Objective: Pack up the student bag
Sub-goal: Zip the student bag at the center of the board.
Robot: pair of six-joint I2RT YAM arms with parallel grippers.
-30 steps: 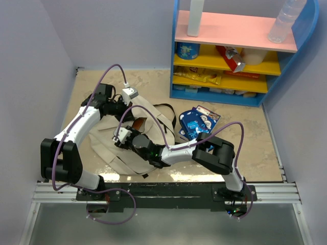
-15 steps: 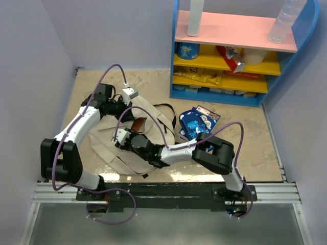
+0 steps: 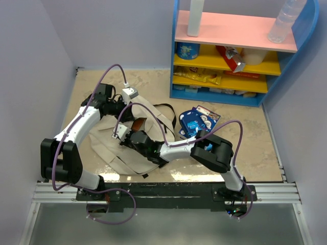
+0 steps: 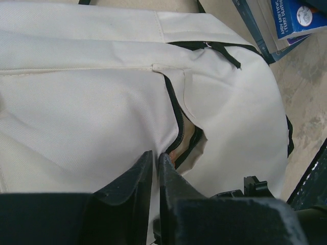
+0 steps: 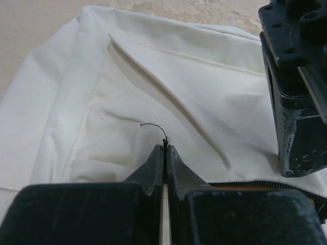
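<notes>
1. The counter (image 3: 245,132) is a mottled beige, stone-look surface. Pale lavender walls (image 3: 112,30) close it in at 9, 12 and 3 o'clock, and a grey metal rail (image 3: 163,191) carries both arm bases along the 6 o'clock edge.
2. A blue-framed shelf unit (image 3: 176,76) with a pink top board and yellow lower boards stands against the back wall at 1 o'clock. On its top are a clear plastic bottle (image 3: 286,20) and a tall white container (image 3: 194,18), and a red packet (image 3: 230,57) lies on a yellow board.
3. The large soft cream canvas student bag (image 3: 104,145) lies slumped on the counter at about 8 o'clock from centre, close to the rail. Its black straps trail toward 3 o'clock.
4. A blue printed pack (image 3: 196,121) lies flat on the counter just beside the bag, at its 3 o'clock.
5. The left arm (image 3: 84,120) curves over the bag's 11 o'clock edge. Its jaws are clenched almost tip to tip against the cream cloth (image 4: 92,102), at a gaping black-edged zip opening. I cannot tell whether cloth is pinched.
6. The right arm (image 3: 176,148) reaches across from 4 o'clock to the bag's middle. Its jaws are clenched tight over the pale fabric (image 5: 168,87), and a thin black thread (image 5: 153,126) curls up from the tips.
</notes>
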